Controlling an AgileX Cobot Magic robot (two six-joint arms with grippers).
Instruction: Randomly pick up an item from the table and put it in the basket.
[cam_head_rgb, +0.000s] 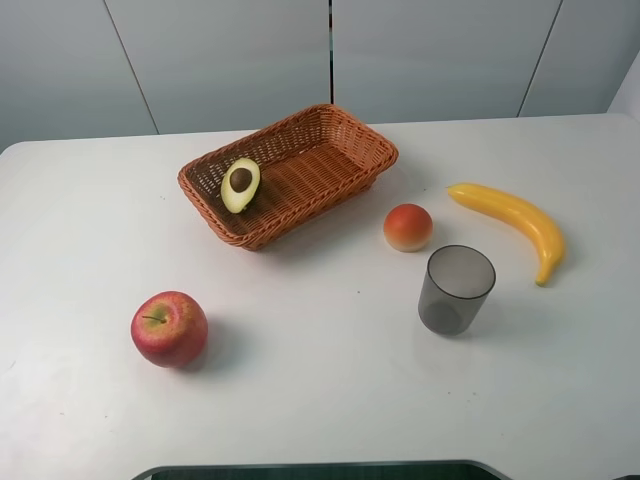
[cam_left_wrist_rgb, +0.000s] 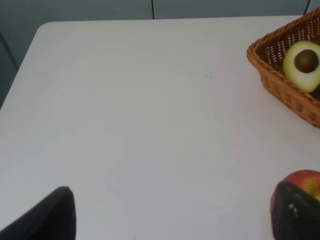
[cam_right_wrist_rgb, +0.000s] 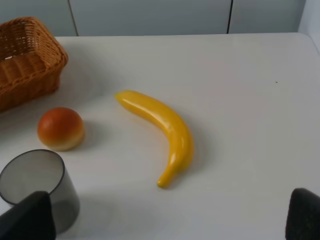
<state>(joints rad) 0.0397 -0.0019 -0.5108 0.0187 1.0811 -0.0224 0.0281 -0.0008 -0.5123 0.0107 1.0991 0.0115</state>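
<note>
The left gripper (cam_left_wrist_rgb: 172, 220) has its jaws spread wide with only bare table (cam_left_wrist_rgb: 125, 110) between them, and the right gripper (cam_right_wrist_rgb: 170, 220) is open and holds nothing too. The avocado half (cam_head_rgb: 240, 185) lies far ahead of the left jaws, already inside the basket (cam_head_rgb: 345, 135) at its left end, so the left arm is nearer. It leans on the wall, long axis up the wall, brown pit showing in pale flesh.
</note>
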